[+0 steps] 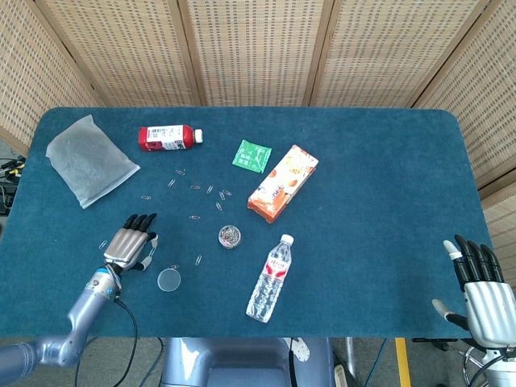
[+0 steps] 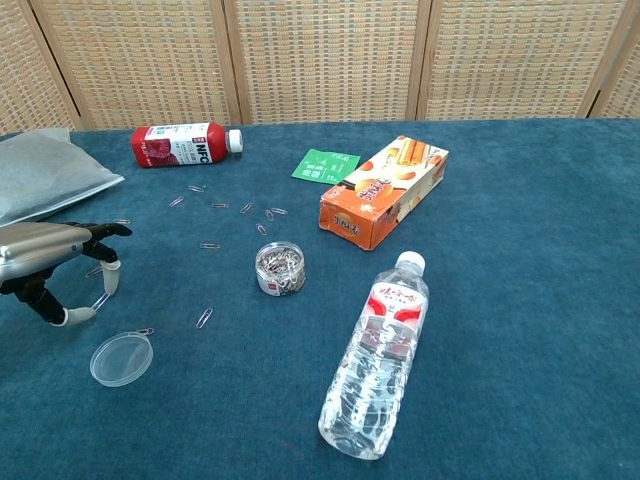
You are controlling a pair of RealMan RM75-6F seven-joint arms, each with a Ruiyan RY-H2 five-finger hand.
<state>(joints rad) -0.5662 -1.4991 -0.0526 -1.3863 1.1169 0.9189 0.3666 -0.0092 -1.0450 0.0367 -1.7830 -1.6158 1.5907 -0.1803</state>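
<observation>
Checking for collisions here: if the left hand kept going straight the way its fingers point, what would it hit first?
Probably loose paper clips just ahead of the left hand; farther on, the red bottle, though depth is unclear.

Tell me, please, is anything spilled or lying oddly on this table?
Yes. Paper clips lie scattered loose around their open jar, its lid off beside the left hand. Both bottles lie flat.
</observation>
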